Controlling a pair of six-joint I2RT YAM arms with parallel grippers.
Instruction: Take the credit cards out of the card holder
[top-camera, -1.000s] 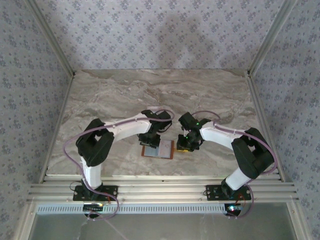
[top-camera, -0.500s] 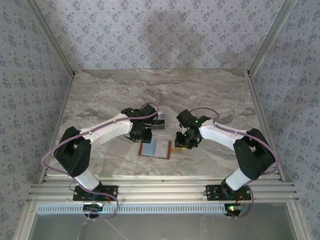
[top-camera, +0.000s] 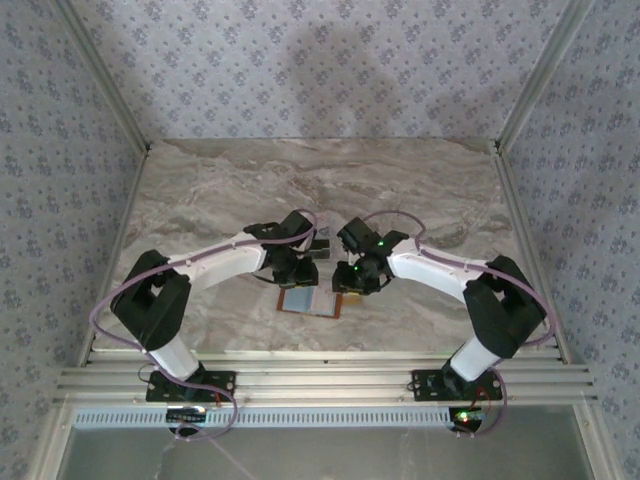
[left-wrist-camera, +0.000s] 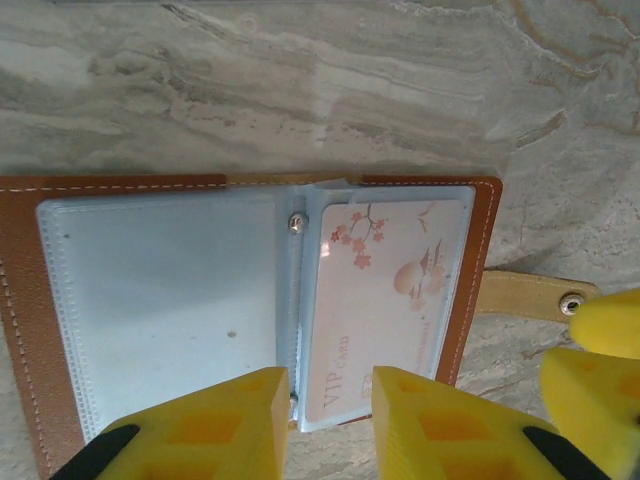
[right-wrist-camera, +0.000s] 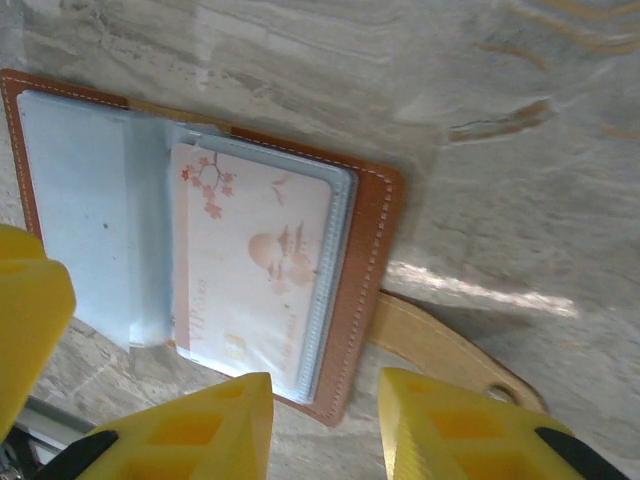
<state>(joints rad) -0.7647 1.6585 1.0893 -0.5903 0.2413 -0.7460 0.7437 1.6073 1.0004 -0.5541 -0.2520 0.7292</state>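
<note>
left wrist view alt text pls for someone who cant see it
An orange-brown card holder lies open on a marble table, with a pale, blossom-printed VIP card in its right-hand clear sleeve. The left gripper hangs open over its lower edge, and the right gripper sits beside the strap tab.

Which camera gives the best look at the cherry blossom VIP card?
Left wrist: the VIP card lies nearly square-on, blossoms and lettering legible. The right wrist view shows the card skewed and softer. In the top external view it is a pale patch in the card holder.
</note>
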